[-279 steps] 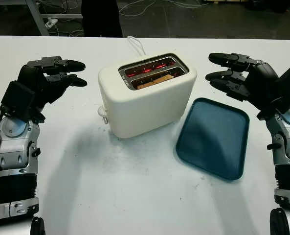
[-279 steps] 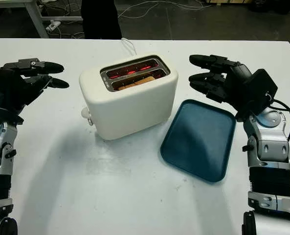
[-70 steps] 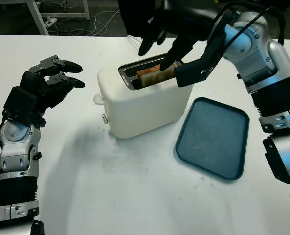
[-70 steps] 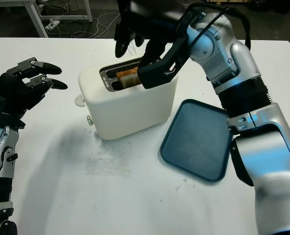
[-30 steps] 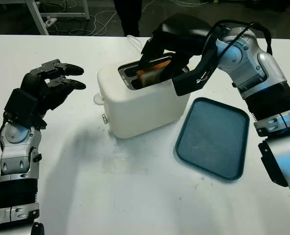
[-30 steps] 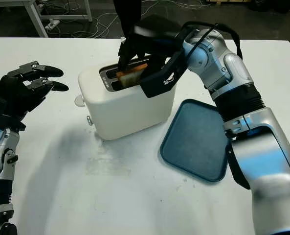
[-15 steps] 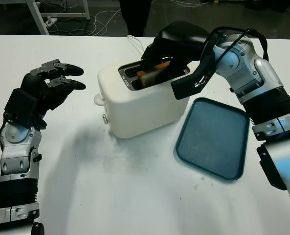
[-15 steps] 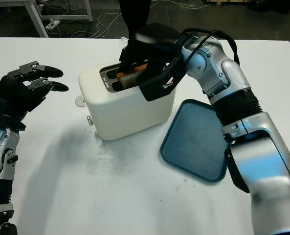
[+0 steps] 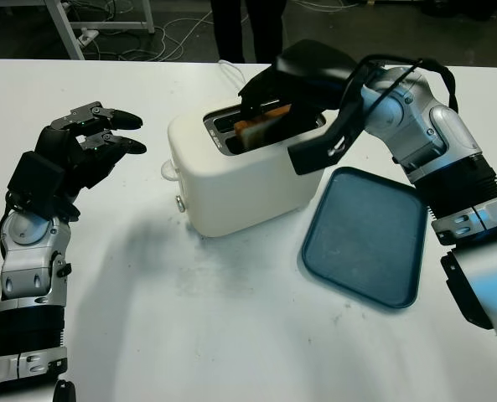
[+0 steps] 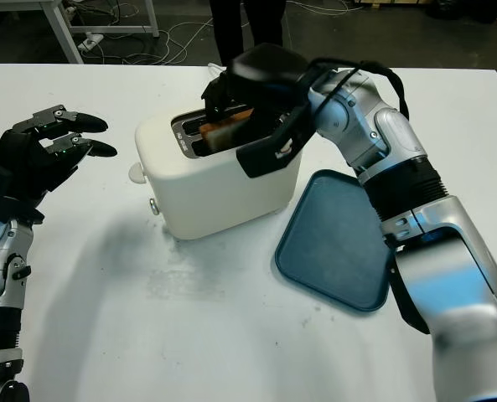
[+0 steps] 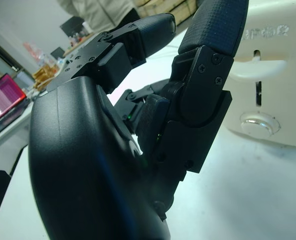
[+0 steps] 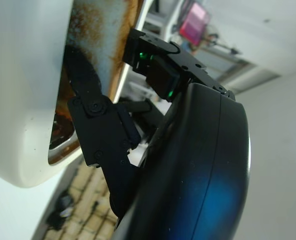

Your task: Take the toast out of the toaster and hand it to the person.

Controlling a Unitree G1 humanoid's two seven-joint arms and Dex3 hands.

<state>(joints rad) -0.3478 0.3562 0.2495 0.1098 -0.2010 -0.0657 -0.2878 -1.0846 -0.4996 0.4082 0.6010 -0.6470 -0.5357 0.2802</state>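
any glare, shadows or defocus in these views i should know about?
Left eye view: soft shadows on the table beside the left hand and under the toaster. Right wrist view: right hand shell and toaster wall defocused, toast smeared. Left wrist view: background washed out.

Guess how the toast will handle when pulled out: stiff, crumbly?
The toast looks browned and stands upright in its slot, so probably stiff and light. Its edge looks crusty, so it may crumble if the right robot hand, fingers around it, squeezes hard. The toaster looks broad and unlikely to tip.
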